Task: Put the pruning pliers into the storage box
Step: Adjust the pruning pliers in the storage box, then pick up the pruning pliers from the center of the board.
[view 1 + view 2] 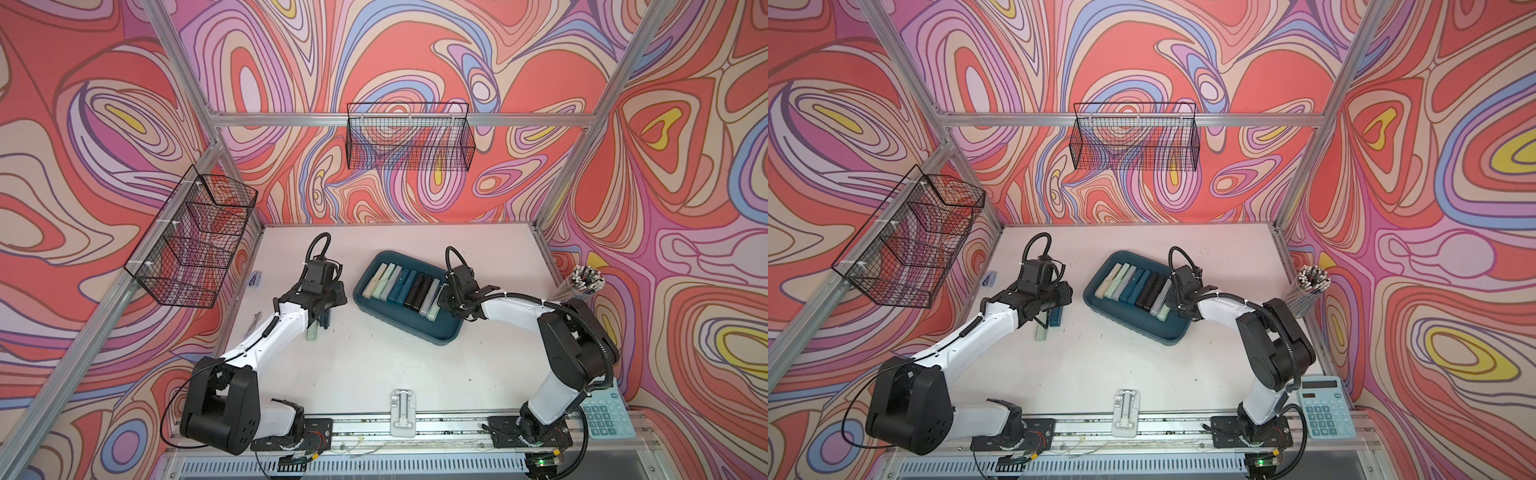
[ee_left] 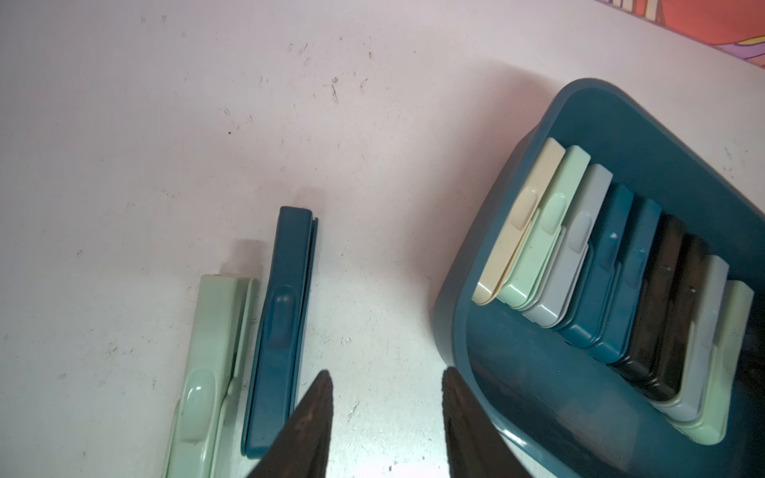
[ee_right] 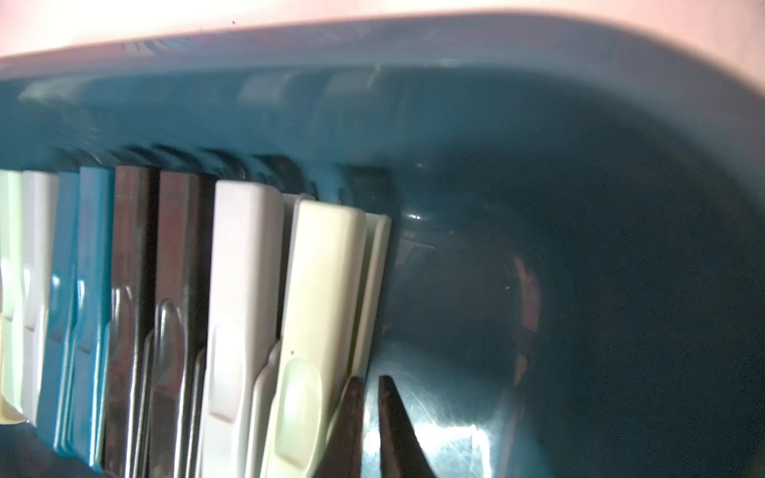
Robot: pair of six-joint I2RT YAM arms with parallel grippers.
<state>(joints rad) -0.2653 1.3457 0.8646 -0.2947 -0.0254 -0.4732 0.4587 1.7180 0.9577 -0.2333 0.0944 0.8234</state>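
The storage box (image 1: 441, 338) (image 1: 1168, 338) is a dark teal tray right of the table's middle. Inside it, several pruning pliers (image 1: 401, 291) (image 3: 248, 289) lie side by side in cream, green, grey, teal and black. Two more pliers lie on the table left of the box: a pale green one (image 2: 211, 364) (image 1: 1041, 332) and a dark teal one (image 2: 281, 323) (image 1: 1055, 318). My left gripper (image 2: 387, 378) hangs open over bare table between the teal one and the box, holding nothing. My right gripper (image 3: 369, 384) is down inside the box beside the last pale green pliers, its tips a narrow gap apart and empty.
Black wire baskets hang on the back wall (image 1: 409, 137) and the left wall (image 1: 195, 241). A small blue gadget (image 1: 254, 279) and a thin grey tool (image 1: 254, 322) lie by the left edge. At the right stand a cup of pens (image 1: 582, 282) and a calculator (image 1: 606, 415).
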